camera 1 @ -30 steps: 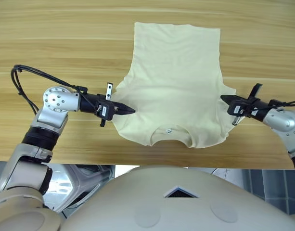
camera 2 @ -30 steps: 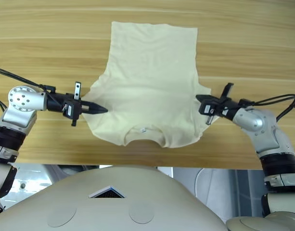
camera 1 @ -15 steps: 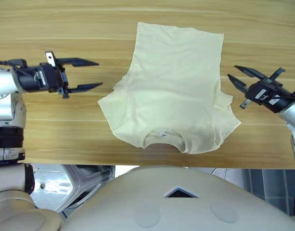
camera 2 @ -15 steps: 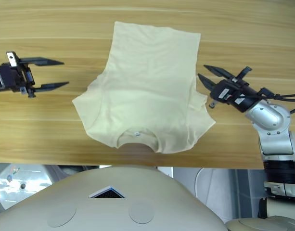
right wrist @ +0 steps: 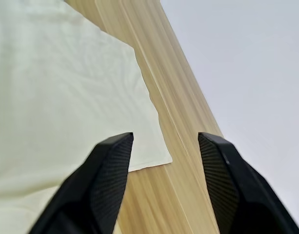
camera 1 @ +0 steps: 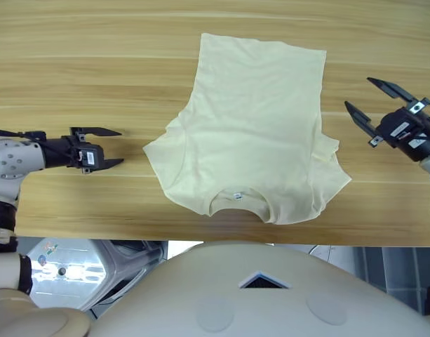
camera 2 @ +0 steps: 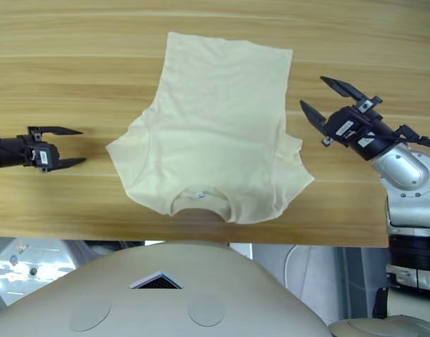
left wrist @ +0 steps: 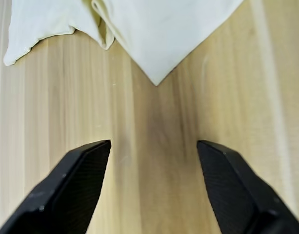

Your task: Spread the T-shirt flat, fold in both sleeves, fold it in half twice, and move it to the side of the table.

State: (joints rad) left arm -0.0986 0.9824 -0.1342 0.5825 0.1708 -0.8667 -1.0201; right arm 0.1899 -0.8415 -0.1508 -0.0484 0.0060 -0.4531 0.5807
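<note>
I see the T-shirt (camera 1: pixel 253 126) roughly flat on the counter (camera 1: pixel 74 56), sleeves rumpled; I judge no fold is made yet. My left claw (camera 1: pixel 121 147) and right claw (camera 1: pixel 357 92) gape empty, clear of it.

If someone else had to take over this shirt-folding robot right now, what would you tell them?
Left gripper: jaws open, empty, above the table, left of the T-shirt.
Right gripper: jaws open, empty, right of it.
T-shirt lies mid-table, collar toward the robot, mostly flat, rumpled near the right sleeve.
Done: spreading, roughly.
Left: fold both sleeves, halve twice, move aside.
</note>
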